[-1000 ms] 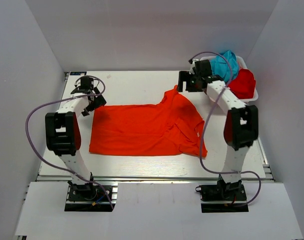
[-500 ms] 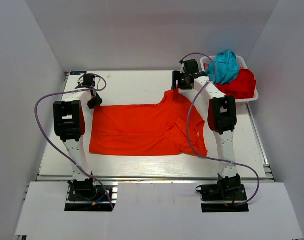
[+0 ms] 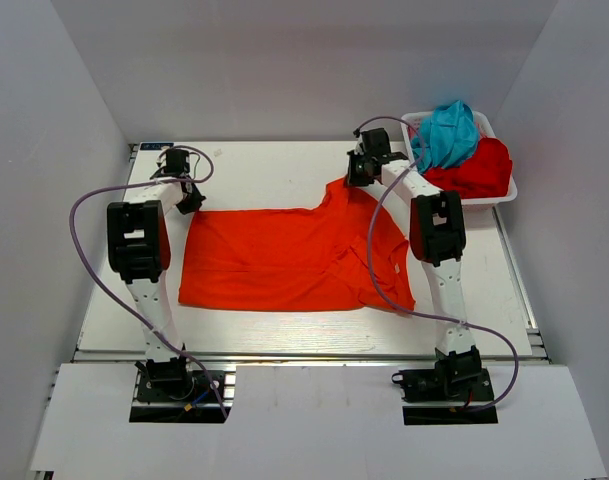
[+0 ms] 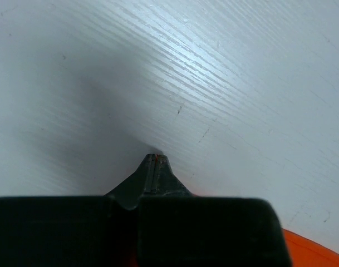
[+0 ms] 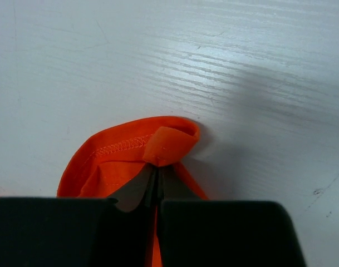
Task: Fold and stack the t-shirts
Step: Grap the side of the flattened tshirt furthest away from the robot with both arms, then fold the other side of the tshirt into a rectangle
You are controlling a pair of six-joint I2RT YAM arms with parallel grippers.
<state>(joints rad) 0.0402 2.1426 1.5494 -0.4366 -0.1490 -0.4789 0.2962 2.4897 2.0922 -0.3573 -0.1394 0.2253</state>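
Note:
An orange-red t-shirt (image 3: 284, 260) lies spread flat across the table. My left gripper (image 3: 192, 203) sits at the shirt's far left corner. In the left wrist view that gripper (image 4: 155, 160) is shut, with a thin sliver of orange cloth showing between its tips and more of the shirt (image 4: 317, 253) at the lower right. My right gripper (image 3: 352, 180) is at the raised far corner of the shirt. Up close, the right gripper (image 5: 158, 169) is shut on a folded bit of the stitched hem (image 5: 116, 147). A teal-blue t-shirt (image 3: 449, 133) and a deeper red t-shirt (image 3: 481, 167) lie bunched together.
A small white basket (image 3: 508, 190) at the back right corner holds the teal-blue and deeper red shirts. White walls enclose the table (image 3: 274, 170) on three sides. Purple cables loop beside both arms.
Both grippers have gone from open to shut on the orange-red shirt's far edge. The right gripper shifted left onto the raised corner; both arms lowered toward the table.

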